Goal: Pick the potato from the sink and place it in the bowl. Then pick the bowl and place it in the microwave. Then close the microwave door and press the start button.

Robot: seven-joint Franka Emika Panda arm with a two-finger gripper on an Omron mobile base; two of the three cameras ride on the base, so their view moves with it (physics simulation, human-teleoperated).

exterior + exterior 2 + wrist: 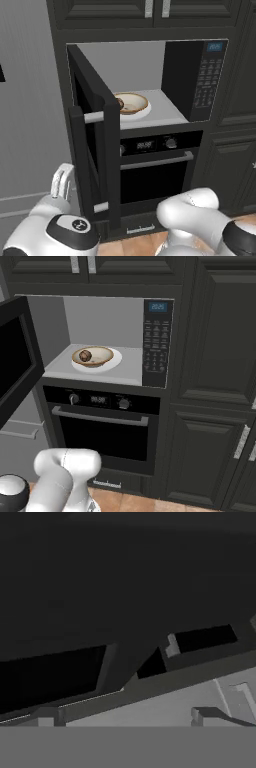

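Potato [85, 356] in bowl [93, 356], bowl inside microwave [158, 341], door open.

Sits on the light grey microwave floor, on a white round plate [114, 363], with the dark brown potato lying toward the bowl's left side. Microwave door [95, 150] swung out wide, black bar handle facing the room, above the knobbed oven [102, 428]. Gripper [61, 181] low at the left, beside the door's outer edge, well below and apart from bowl and potato; jaws spread wide, grasping nothing.

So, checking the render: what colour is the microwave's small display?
Blue, on the microwave's keypad display; clearest in the right base view.
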